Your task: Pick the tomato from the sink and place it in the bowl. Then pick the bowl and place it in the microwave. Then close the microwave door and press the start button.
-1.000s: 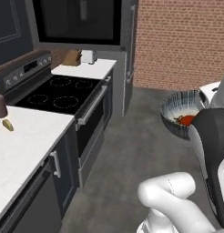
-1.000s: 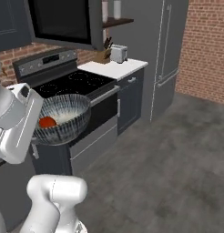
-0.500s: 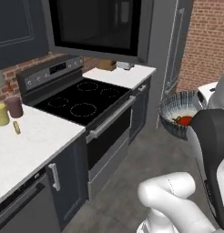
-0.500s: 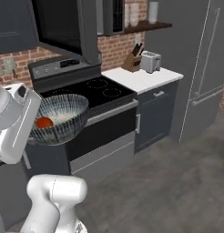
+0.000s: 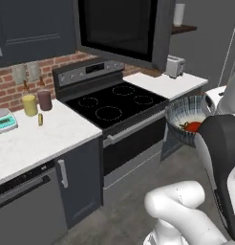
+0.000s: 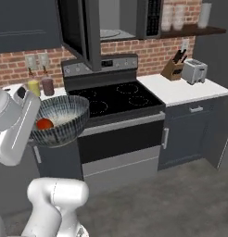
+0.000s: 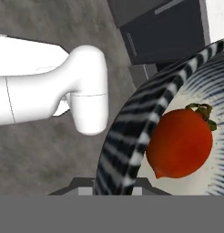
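Since the earlier frames the whole scene had been shifted by the base's turn, so that the stove [image 5: 120, 104] and the microwave [image 6: 117, 24] above it were brought square in front, while the bowl [image 6: 58, 120] was kept raised at the arm's end. The tomato [image 7: 179, 142] was seen lying inside the bowl, against its pale inner wall near the striped rim. The bowl's rim was gripped by the jaws [image 7: 113, 190], which were closed on it from either side at the bottom of the hand view. The microwave door [image 5: 118, 27] was swung open, and the light interior with its turntable could be seen. A toaster [image 6: 194, 71] and a knife block [image 6: 174, 68] were set on the white surface [image 6: 183, 90] right of the stove.
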Tool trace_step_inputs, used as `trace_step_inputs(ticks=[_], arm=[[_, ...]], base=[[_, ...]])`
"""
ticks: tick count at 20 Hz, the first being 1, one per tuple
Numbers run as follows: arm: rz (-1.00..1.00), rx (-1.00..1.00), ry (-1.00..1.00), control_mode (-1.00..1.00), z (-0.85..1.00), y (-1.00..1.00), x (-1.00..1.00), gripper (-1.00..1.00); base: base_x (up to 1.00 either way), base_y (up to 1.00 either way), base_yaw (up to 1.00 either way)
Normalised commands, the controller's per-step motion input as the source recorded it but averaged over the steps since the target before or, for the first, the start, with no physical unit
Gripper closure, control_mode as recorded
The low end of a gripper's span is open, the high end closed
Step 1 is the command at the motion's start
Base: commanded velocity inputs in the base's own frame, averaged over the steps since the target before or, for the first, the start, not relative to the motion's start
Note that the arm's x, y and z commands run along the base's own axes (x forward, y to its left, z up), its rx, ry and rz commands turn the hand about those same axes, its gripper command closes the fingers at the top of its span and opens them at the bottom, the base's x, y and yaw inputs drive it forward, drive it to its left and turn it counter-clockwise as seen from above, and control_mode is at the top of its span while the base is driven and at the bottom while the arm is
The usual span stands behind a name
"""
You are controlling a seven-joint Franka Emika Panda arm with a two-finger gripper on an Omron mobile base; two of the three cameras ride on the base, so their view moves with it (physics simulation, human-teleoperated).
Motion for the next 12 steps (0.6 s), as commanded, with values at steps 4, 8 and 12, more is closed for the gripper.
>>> trace_step_inputs(ticks=[4,8,12], arm=[[0.00,0.00,0.00,1.00,0.00,0.00,0.00,1.00],[0.00,0.00,0.00,1.00,0.00,0.00,0.00,1.00],[0.00,0.00,0.00,1.00,0.00,0.00,0.00,1.00]], base=[[-0.18,-0.96,0.43],[-0.02,-1.00,0.37],[0.02,-0.98,0.38]])
